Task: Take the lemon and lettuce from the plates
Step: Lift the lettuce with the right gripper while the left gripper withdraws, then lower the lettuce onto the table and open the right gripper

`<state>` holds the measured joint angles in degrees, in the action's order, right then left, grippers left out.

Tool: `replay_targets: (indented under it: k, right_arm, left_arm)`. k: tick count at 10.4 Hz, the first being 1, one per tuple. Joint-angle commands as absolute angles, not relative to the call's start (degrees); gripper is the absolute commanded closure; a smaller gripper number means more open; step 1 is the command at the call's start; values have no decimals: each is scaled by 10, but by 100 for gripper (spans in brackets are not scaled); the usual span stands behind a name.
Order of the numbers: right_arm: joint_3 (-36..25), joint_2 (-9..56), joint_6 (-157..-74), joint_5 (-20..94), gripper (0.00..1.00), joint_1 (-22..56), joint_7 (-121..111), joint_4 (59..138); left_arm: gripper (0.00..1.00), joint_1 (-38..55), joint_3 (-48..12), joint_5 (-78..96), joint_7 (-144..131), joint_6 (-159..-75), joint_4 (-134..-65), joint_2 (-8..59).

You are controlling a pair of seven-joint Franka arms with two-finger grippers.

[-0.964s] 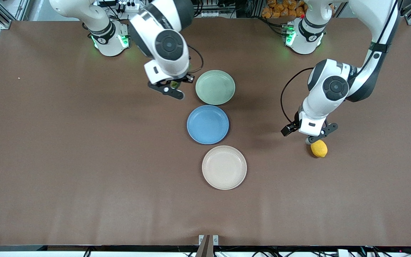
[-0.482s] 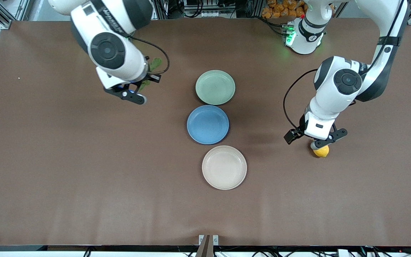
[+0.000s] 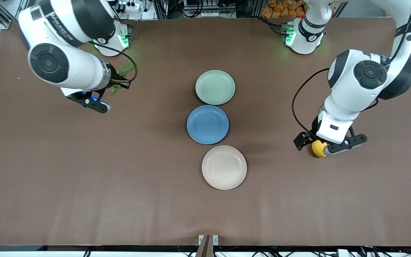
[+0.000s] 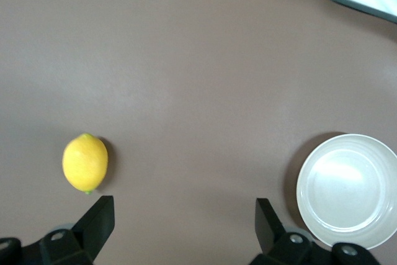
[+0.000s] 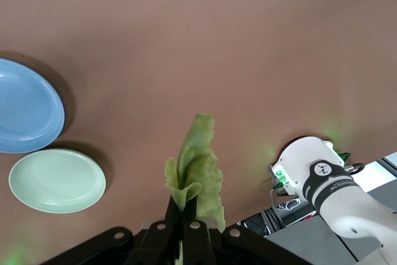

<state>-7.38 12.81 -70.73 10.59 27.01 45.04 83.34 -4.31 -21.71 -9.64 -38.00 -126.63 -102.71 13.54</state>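
My right gripper [image 3: 115, 85] is shut on the light green lettuce [image 3: 122, 71] and holds it in the air over bare table toward the right arm's end, away from the plates. In the right wrist view the lettuce [image 5: 195, 166] sticks out from the closed gripper [image 5: 189, 208]. The yellow lemon [image 3: 318, 148] lies on the table toward the left arm's end. My left gripper [image 3: 344, 144] hangs open above it. In the left wrist view the lemon [image 4: 85, 162] lies just outside one finger [image 4: 94, 220]. The mint green plate [image 3: 215, 87] and the beige plate [image 3: 224, 167] are empty.
A blue plate [image 3: 207, 124] sits between the green and beige plates, in a row down the table's middle. The beige plate [image 4: 347, 190] shows in the left wrist view. The green plate [image 5: 56, 180] and blue plate [image 5: 25, 107] show in the right wrist view.
My right gripper has carried the lettuce from beside the green plate toward the right arm's end of the table. My left gripper has shifted over the lemon, which stays on the table.
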Motion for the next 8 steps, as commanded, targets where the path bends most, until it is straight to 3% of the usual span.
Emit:
replay_targets:
  k: [1,4,8]
  right_arm:
    - [-68,120,-673,81,100,210,372,822]
    - [-65,129,-673,58,100,136,262,823]
    - [-65,168,-679,28,100,79,155,823]
  left_arm:
    - [0,-45,-216,-112,-345,-1228,-1002,123]
    - [0,-53,-218,-109,-287,-1213,-998,98]
    - [0,-50,-221,-101,-272,-1148,-937,88]
